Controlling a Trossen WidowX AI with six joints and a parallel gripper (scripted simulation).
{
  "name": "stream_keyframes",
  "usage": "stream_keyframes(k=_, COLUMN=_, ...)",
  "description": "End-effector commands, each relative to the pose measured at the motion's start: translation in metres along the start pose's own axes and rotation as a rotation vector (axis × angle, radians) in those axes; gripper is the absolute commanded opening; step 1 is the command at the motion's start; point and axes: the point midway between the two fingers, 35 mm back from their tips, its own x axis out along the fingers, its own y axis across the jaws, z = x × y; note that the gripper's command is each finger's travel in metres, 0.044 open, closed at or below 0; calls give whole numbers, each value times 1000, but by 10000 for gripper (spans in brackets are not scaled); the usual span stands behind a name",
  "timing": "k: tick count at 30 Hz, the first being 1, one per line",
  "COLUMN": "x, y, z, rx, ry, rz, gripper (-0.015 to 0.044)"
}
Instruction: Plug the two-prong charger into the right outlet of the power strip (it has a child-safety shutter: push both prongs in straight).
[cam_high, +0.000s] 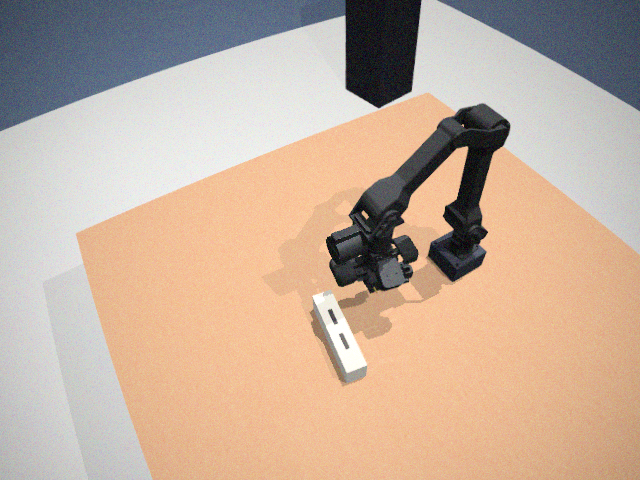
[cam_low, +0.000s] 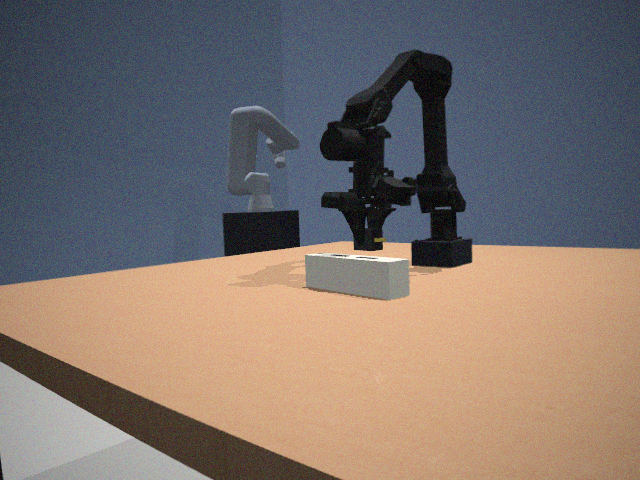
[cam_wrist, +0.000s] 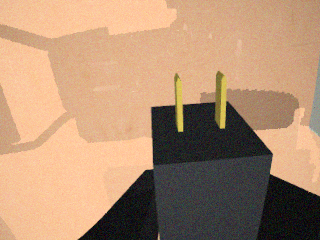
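The two-prong charger (cam_wrist: 208, 180) (cam_low: 379, 240) is a dark block with two yellow prongs (cam_wrist: 220, 100). It is held above the orange table (cam_high: 206, 284) (cam_low: 465, 361) with the prongs level. My gripper (cam_high: 371, 286) (cam_low: 370, 238) is shut on the charger's sides, fingers pointing down, just behind the power strip. The white power strip (cam_high: 347, 356) (cam_low: 356, 279) lies flat with two dark outlets (cam_high: 332, 316) (cam_high: 343, 339) facing up. In the top view the charger is hidden under the gripper.
The arm's base (cam_high: 457, 258) (cam_low: 440, 252) stands on the table behind the strip. A black pedestal (cam_high: 382, 46) (cam_low: 261, 232) stands beyond the table, with a white arm (cam_low: 253, 149) on it. The table's front edge (cam_low: 129, 408) is near the exterior camera.
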Motion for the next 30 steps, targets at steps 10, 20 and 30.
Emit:
stream_keyframes(k=10, x=3, y=0, z=6, rx=167, ry=-11, rz=7, gripper=0)
stream_keyframes(k=20, x=7, y=0, z=11, rx=304, ry=-17, rz=14, gripper=0)
stream_keyframes(k=30, x=11, y=0, z=15, rx=440, ry=-21, rz=23, gripper=0)
